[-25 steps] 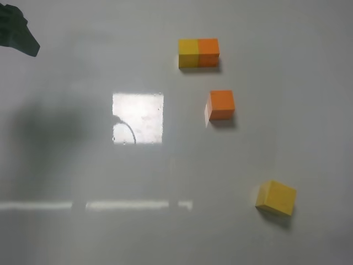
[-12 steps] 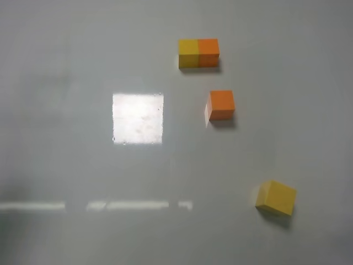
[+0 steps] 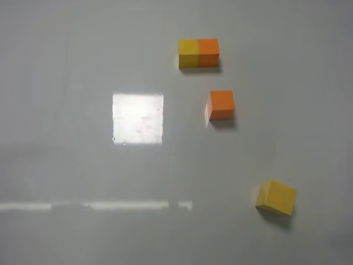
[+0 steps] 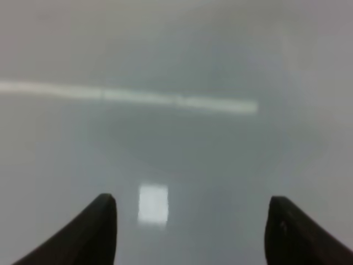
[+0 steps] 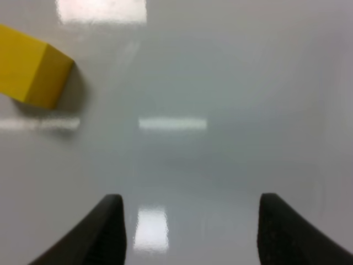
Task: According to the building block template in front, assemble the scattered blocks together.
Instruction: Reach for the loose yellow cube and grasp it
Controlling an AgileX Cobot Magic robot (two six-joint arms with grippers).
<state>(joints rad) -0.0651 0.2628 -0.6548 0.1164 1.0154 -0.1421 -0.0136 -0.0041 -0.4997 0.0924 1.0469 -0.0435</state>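
Nothing of the assembly is done yet, by your overhead view. The two-colour bar (image 3: 198, 53) that serves as your pattern sits at the upper right of centre, yellow half to the left, orange half to the right. The loose orange cube (image 3: 222, 105) lies just below it, apart from it and square to the frame. The loose yellow cube (image 3: 276, 197) is well apart in the lower right, turned at an angle. Both cubes rest on the grey table (image 3: 66, 66), touching nothing. Left to do, as I judge it: pick up or push one cube, bring the pair side by side, and match the bar's colour order. Neither arm shows in the overhead view. Your left gripper (image 4: 191, 201) has its fingers spread wide with only bare table between them. Your right gripper (image 5: 190, 199) is likewise spread and empty, and the yellow cube (image 5: 30, 66) lies beyond its fingertips and off to one side, cut by the frame edge. Both wrist views are soft, and only the finger ends show. A bright square of glare (image 3: 138, 118) and a pale streak (image 3: 127, 205) wash out patches of tabletop.
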